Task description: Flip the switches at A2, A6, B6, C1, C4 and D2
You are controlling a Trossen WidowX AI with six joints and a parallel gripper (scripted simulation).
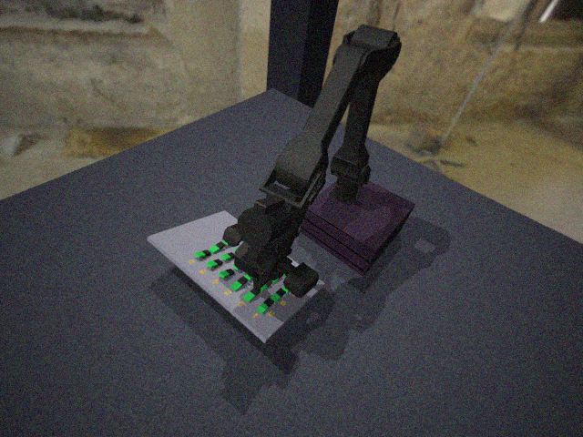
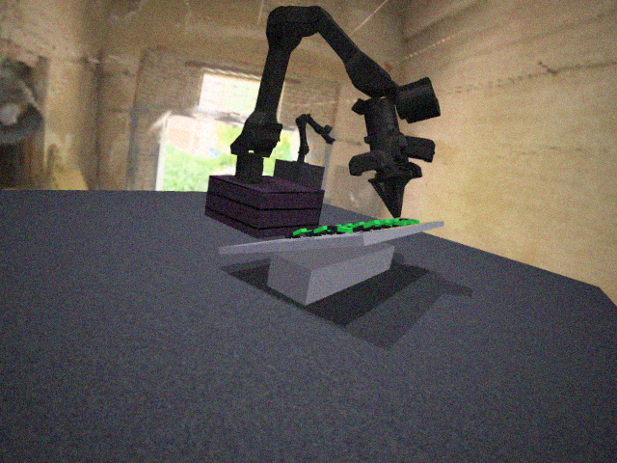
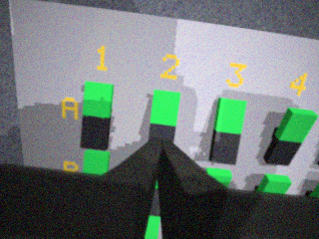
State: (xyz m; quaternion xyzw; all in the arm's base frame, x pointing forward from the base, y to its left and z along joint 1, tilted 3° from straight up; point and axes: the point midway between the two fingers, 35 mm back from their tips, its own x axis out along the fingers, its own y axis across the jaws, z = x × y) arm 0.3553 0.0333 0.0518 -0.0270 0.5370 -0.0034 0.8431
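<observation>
The A2 switch (image 3: 164,110) (image 1: 249,295) sits on the tilted panel (image 1: 188,232) (image 2: 343,241) (image 3: 47,30), between the A1 switch (image 3: 97,116) and the A3 switch (image 3: 228,130). The jaws (image 1: 257,289) (image 2: 397,216), clenched on nothing, point down at A2's dark half; whether they touch it, I cannot tell. Beneath the panel, a grey block (image 2: 343,274) rests on the desk (image 1: 117,367) (image 2: 199,373). The purple base (image 1: 376,220) (image 2: 288,216) stands near the panel.
</observation>
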